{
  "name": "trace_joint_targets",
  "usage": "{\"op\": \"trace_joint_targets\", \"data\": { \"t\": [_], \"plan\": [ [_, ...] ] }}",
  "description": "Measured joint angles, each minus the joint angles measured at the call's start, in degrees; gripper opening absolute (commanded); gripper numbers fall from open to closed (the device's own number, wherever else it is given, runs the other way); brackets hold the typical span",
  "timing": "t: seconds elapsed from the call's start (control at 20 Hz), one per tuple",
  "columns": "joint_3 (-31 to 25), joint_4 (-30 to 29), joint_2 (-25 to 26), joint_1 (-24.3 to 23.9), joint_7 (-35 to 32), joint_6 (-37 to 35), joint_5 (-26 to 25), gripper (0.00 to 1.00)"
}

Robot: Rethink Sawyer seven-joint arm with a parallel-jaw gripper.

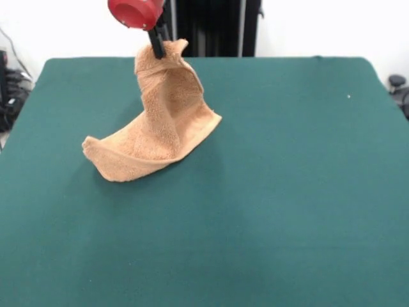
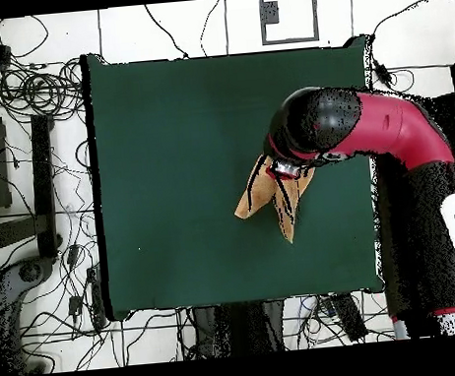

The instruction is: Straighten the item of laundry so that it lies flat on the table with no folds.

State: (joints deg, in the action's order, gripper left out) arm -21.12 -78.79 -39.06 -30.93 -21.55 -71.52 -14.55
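Note:
The tan-orange terry towel (image 1: 163, 118) hangs from one raised corner. Its lower part rests crumpled and folded on the dark green table (image 1: 287, 192), left of the middle in the front view. My gripper (image 1: 157, 46) is shut on the towel's top corner and holds it above the table near the middle. In the overhead view the towel (image 2: 262, 195) shows as a narrow folded shape right of centre. The red and black arm (image 2: 365, 130) covers its upper part and hides the gripper there.
The pedestal (image 1: 217, 25) stands behind the table's far edge. Cables and equipment (image 2: 30, 144) lie on the floor beside the table. The arm's base (image 2: 452, 226) sits along the table's right side in the overhead view.

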Motion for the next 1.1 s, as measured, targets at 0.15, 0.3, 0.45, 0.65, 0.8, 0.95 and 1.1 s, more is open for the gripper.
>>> {"op": "trace_joint_targets", "data": {
  "t": [0.15,0.3,0.45,0.65,0.8,0.95,1.1],
  "plan": [
    [0.01,0.01,0.14,0.19,0.00,-0.14,0.12,0.00],
    [0.01,0.02,0.13,0.41,0.00,-0.85,0.12,0.00],
    [0.00,0.02,0.13,0.76,0.00,-2.35,0.69,0.00],
    [0.02,0.05,0.21,0.81,0.00,-2.47,2.68,0.00],
    [0.00,0.35,0.55,0.78,0.00,-1.88,4.50,0.00],
    [-0.12,1.36,1.60,0.71,-0.01,1.87,6.14,0.00],
    [-0.28,3.05,2.80,0.60,-0.01,7.67,6.47,0.00]
  ]
}}
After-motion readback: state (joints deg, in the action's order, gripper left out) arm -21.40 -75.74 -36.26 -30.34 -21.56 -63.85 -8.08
